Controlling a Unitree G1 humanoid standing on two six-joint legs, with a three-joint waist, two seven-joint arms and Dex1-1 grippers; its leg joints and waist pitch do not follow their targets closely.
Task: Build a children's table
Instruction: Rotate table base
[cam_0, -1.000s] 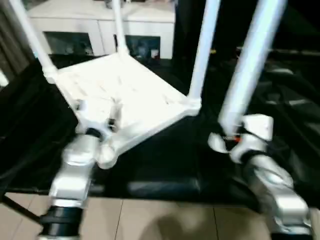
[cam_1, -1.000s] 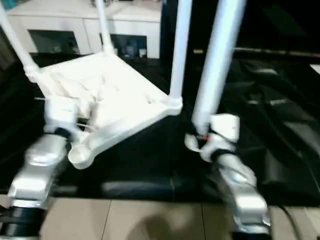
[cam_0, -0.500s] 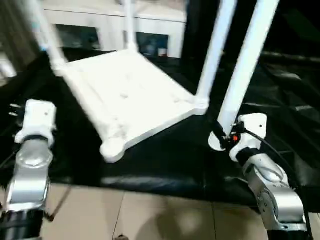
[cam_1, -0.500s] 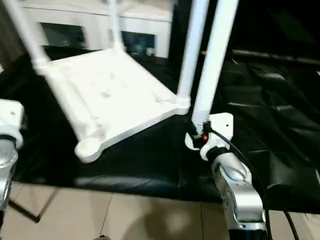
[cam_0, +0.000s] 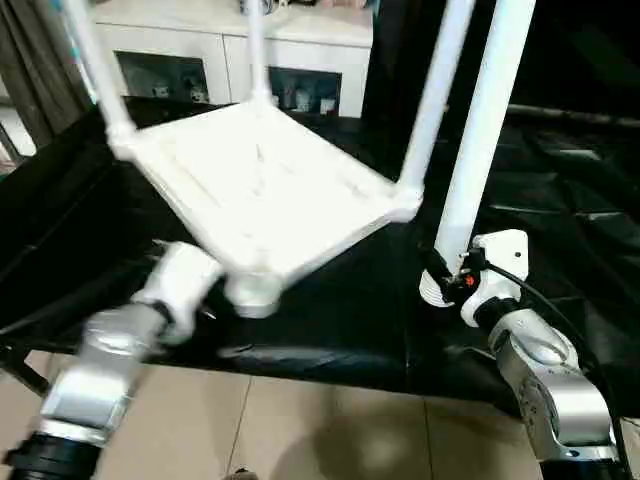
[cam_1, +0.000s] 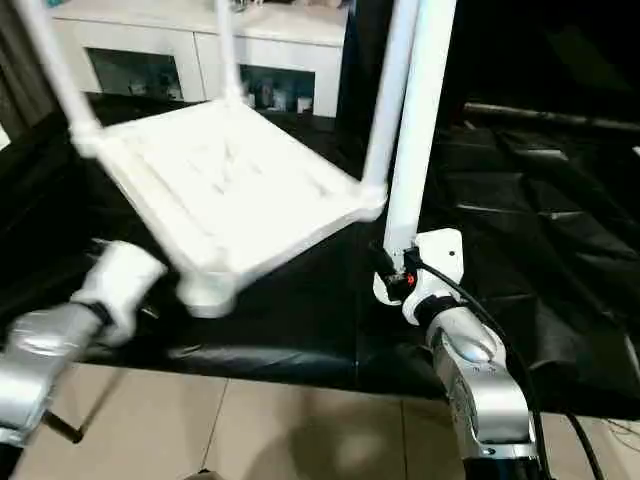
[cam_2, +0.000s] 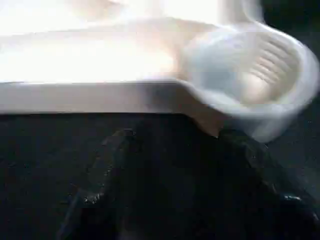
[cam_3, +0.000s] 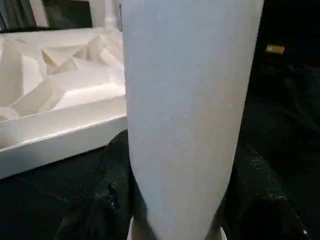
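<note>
The children's table top (cam_0: 262, 190) lies upside down and tilted on the black cloth, ribs up. Three white legs stand in its corner sockets, one of them (cam_0: 432, 100) at the right corner. The near corner socket (cam_0: 254, 292) is empty. My right gripper (cam_0: 447, 272) is shut on a fourth leg (cam_0: 480, 130), held upright just right of the top; in the right wrist view this leg (cam_3: 185, 115) sits between the black fingers (cam_3: 112, 185). My left gripper (cam_0: 212, 300) is open beside the empty socket (cam_2: 255, 65), with nothing between its fingers (cam_2: 100, 170).
A white cabinet with glass doors (cam_0: 200, 50) stands behind the black-draped work table (cam_0: 330, 320). Wrinkled black cloth (cam_0: 570, 200) spreads to the right. Tiled floor (cam_0: 300, 420) runs along the table's near edge, under my forearms.
My left gripper left the table top's near edge, swung out to the left, and has come back beside the empty near socket. The right gripper still holds the upright leg.
</note>
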